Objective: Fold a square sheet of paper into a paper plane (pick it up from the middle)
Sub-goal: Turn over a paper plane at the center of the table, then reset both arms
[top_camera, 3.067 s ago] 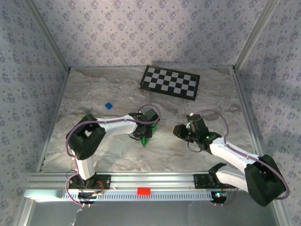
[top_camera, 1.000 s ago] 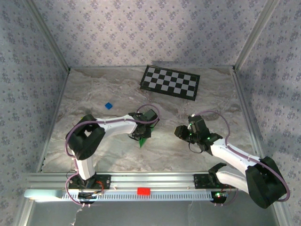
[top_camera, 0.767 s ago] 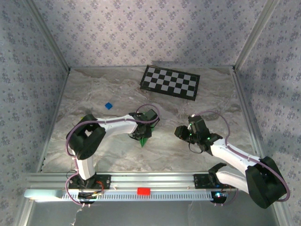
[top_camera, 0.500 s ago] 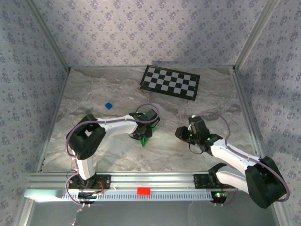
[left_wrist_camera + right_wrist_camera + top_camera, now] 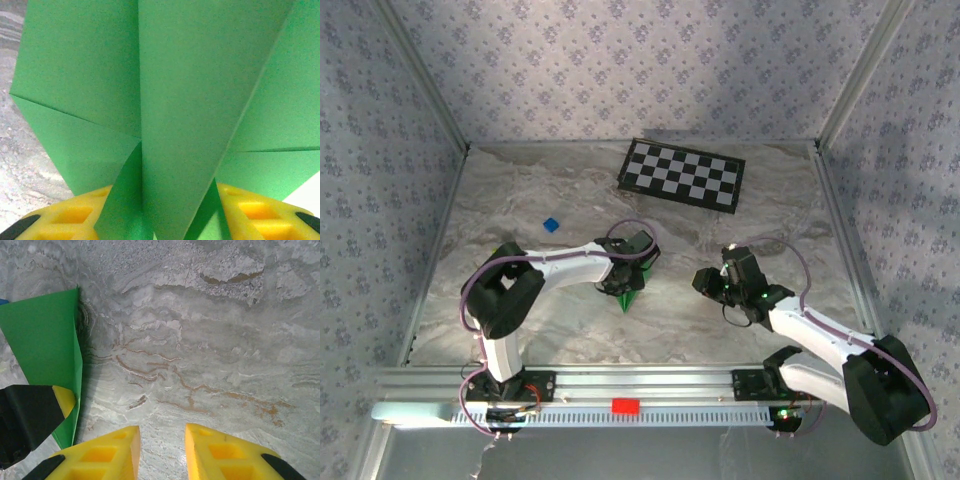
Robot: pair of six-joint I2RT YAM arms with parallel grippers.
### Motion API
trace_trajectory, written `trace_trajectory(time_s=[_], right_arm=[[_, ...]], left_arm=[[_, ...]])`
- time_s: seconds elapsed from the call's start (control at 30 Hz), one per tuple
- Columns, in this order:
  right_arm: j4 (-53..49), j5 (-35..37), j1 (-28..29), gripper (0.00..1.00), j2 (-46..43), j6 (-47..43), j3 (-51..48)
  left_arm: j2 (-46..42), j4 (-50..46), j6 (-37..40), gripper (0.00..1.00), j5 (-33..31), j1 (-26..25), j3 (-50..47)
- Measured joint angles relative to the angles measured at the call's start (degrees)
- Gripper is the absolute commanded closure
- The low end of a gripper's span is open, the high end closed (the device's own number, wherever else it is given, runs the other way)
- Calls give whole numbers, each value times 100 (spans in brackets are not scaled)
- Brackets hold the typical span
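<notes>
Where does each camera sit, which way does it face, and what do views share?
Top: above and behind the robot, looking down on the table; both arms, left claw at the paper, right claw apart.
Left wrist: on the left arm, facing the paper close up; own yellow fingers at bottom.
Right wrist: on the right arm, facing down at the table; own fingers at bottom, paper at left.
Shared: the paper, in all three.
</notes>
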Motion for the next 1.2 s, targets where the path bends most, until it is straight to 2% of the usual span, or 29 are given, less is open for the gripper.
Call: trace_trajectory(time_s=[0.37, 0.73, 0.87, 1.0, 1.07, 1.1, 1.13, 1.17, 1.2], right_arm=[[0, 0, -24, 69, 0, 0, 0], [-160, 0, -181, 66, 0, -98, 24], [-400, 0, -306, 57, -39, -243, 125], [-802, 79, -496, 43, -85, -553, 426], [-1067, 199, -610, 32, -109, -780, 680], [-1187, 280, -669, 10, -125, -911, 822], [-1331, 398, -730, 1, -131, -1060, 981], [-1443, 540, -798, 0, -136, -1196, 1139], [-1541, 688, -861, 0, -133, -1335, 1281]], left_arm=[[-85, -188, -68, 48, 0, -2, 66], [-608, -299, -109, 43, -59, -37, 66], [-918, -308, -98, 42, -188, -37, 66], [-1320, -365, 74, 34, -498, -37, 61], [-1617, -402, 234, 23, -769, -37, 39], [-1814, -402, 315, 16, -949, -37, 4], [-2031, -387, 398, 8, -1139, -37, -63], [-2277, -367, 507, 1, -1329, -17, -162], [-2485, -343, 616, 0, -1460, 15, -264]])
